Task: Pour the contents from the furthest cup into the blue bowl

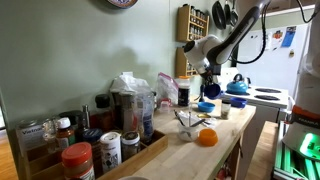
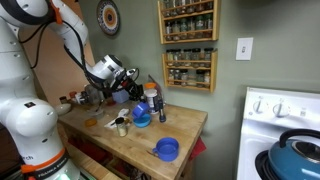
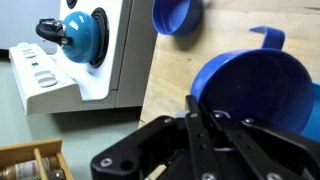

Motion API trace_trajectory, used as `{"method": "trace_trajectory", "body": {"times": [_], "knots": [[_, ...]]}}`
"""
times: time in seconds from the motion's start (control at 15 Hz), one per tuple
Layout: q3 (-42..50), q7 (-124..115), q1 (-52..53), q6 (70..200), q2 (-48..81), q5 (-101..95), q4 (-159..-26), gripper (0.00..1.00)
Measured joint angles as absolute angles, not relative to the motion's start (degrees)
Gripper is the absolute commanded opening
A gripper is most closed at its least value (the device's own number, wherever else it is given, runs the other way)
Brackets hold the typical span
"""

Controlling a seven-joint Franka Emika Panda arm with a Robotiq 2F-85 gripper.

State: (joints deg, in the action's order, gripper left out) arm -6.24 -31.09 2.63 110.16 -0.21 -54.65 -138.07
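Cup (image 3: 255, 90) gripped, bowl (image 2: 167, 149) reached

Your gripper (image 3: 202, 115) has its fingers pinched together on the blue cup's rim, apparently lifted off the counter (image 2: 185, 128). The bowl sits close by, just below the cup. Carrying over looks done, and the cup is tipped. The cup's contents cannot be made out. Around you: a wooden counter, a stove (image 2: 280, 110) with a blue kettle (image 3: 85, 35), and spice racks (image 2: 188, 20).

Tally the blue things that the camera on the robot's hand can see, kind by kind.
Blue bowl: 1
Blue cup with a handle: 2
Blue kettle: 1
Total: 4
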Motion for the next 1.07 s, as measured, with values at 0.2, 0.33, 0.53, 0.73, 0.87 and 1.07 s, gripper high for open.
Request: {"method": "trace_trajectory", "body": {"times": [0.2, 0.33, 0.53, 0.73, 0.87, 1.07], "knots": [[-6.6, -31.5, 4.2, 107.2, 2.0, -55.8, -136.7, 0.01], [-6.8, -31.5, 5.0, 105.6, 3.4, -56.5, -135.9, 0.01], [-6.8, -31.5, 5.8, 103.5, 5.1, -57.8, -134.8, 0.01], [-6.8, -31.8, 6.6, 101.5, 6.8, -59.1, -133.6, 0.01], [-7.2, -32.5, 7.5, 100.1, 8.2, -59.4, -132.5, 0.01], [-7.8, -33.7, 9.1, 97.2, 10.7, -59.9, -130.5, 0.01]]}}
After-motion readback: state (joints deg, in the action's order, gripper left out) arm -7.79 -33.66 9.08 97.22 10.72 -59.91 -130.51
